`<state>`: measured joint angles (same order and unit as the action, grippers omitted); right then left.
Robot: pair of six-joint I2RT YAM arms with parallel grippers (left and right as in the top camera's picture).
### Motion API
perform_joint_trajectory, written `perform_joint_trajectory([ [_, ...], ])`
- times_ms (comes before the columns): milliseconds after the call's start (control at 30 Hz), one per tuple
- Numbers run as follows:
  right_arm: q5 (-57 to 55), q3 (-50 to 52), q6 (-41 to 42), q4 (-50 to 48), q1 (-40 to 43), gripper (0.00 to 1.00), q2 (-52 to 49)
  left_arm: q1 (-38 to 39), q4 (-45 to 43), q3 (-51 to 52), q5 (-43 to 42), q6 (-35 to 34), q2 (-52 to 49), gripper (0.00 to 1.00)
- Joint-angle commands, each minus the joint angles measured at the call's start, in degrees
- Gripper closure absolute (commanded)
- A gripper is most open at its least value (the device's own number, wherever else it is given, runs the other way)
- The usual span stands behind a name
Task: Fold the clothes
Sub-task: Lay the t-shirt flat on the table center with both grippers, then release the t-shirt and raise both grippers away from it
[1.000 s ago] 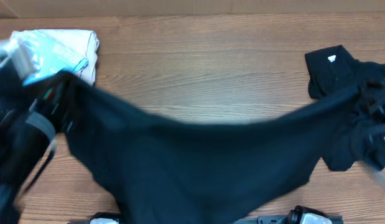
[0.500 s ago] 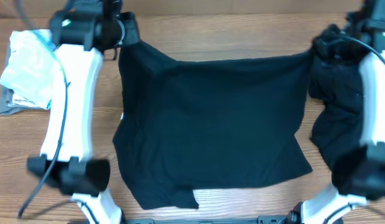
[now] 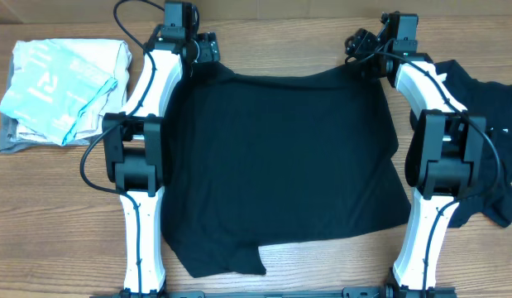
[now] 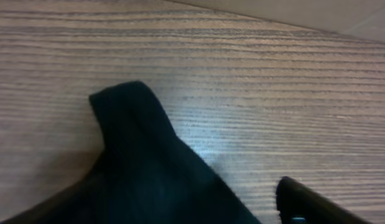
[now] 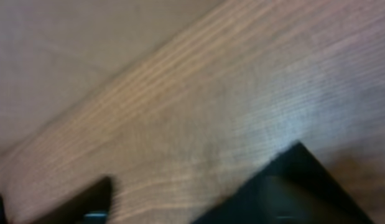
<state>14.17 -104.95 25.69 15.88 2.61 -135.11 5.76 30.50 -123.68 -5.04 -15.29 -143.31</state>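
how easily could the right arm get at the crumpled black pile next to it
Probably yes: the crumpled black pile lies right beside the right arm, partly under it, nothing stacked on top, and the right claw looks empty.

A wooden tabletop (image 3: 305, 50) with grain running left to right fills the frame. A black garment (image 3: 280, 165) lies spread flat across its centre. A second black garment (image 3: 487, 99) lies crumpled at the right edge. At the upper left a white and teal bundle (image 3: 57, 83) rests on a grey piece (image 3: 11, 141).
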Motion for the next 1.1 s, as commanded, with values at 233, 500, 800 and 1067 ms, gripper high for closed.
perform_joint_trajectory([
  [233,10.5,-11.0,-0.2,10.1,5.0,0.0,8.5,-7.7,9.5,-12.2,-9.6,1.7,14.3,0.1],
  [500,8.6,-13.1,-8.8,33.8,6.3,0.81,13.7,-9.2,32.6,-12.4,-9.5,1.3,19.3,0.96],
  [800,-3.3,-12.7,-13.7,35.0,2.3,0.96,7.3,-5.0,36.7,-11.0,-9.9,1.4,7.7,0.96],
  [1067,-4.0,-12.7,-15.8,30.8,2.2,0.96,-1.7,-1.6,33.3,-11.0,-8.9,2.6,-1.1,0.96],
])
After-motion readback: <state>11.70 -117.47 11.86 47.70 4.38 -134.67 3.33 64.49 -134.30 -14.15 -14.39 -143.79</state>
